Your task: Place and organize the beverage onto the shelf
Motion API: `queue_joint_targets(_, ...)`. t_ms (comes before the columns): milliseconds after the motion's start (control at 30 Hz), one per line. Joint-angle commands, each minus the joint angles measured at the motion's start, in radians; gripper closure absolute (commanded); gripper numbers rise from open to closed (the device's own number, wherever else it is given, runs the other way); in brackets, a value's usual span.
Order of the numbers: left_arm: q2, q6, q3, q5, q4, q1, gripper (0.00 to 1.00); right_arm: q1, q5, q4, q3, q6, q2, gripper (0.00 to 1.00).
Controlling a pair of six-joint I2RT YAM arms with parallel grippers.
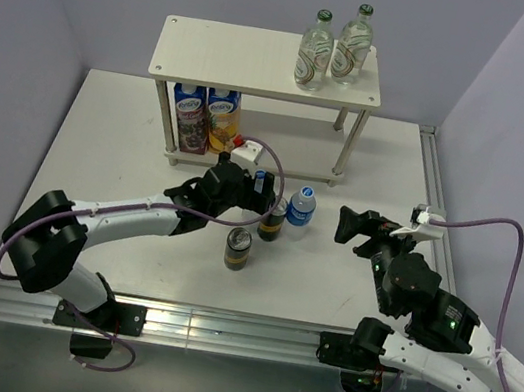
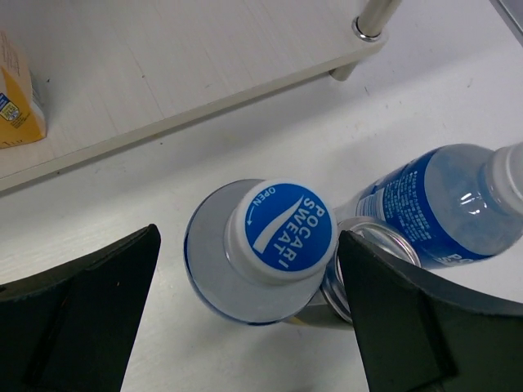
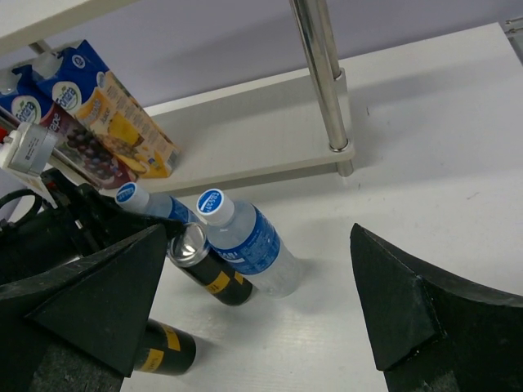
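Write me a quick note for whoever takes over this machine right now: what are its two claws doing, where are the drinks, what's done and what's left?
Left gripper: open, a finger on either side of a standing water bottle, not yet closed on it.
Right gripper: open and empty, above the table.
Done: two glass bottles stand at the right end of the shelf, on its top board.
Left: that water bottle, the second water bottle and two cans are all on the table in front of the shelf.
Note: two juice cartons fill the lower board's left end.
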Motion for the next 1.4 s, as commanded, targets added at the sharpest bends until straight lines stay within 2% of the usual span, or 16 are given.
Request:
queue_joint_targets(0, 0.022, -0.014, 0.033, -0.089, 0.073, -0.012, 0.03, 0.004, 0.007, 0.009, -0.006, 0.008, 0.002, 0.0)
queue_joint_targets(133, 0.045, -0.017, 0.044, -0.115, 0.068, -0.013, 0.06, 0.006, 0.007, 0.017, -0.007, 0.003, -0.003, 0.0)
queue_joint_targets(200, 0.045, -0.018, 0.042, -0.124, 0.066, -0.013, 0.11, 0.006, 0.01, 0.018, -0.009, 0.003, -0.001, 0.0)
queue_joint_targets(433, -0.012, -0.047, -0.013, -0.139, 0.05, -0.02, 0.22, 0.006, 0.019, 0.015, -0.009, 0.005, 0.0, 0.0)
queue_joint_targets(667, -0.09, -0.08, -0.077, -0.127, 0.027, -0.032, 0.16, 0.004, 0.024, 0.012, -0.012, 0.011, 0.005, 0.0)
queue_joint_targets(800, -0.113, -0.081, -0.1, -0.136, 0.023, -0.041, 0.16, 0.006, 0.025, 0.009, -0.01, 0.014, 0.008, 0.0)
queue_joint_targets(1133, -0.072, -0.064, -0.064, -0.136, 0.037, -0.041, 0.16, 0.006, 0.03, -0.008, -0.007, 0.023, 0.0, 0.0)
queue_joint_targets(1267, -0.046, -0.054, -0.024, -0.13, 0.039, -0.041, 0.28, 0.004, 0.03, -0.006, -0.009, 0.023, 0.0, 0.0)
queue_joint_targets(1367, -0.023, -0.046, 0.002, -0.125, 0.039, -0.041, 0.46, 0.006, 0.03, -0.005, -0.009, 0.023, 0.0, 0.0)
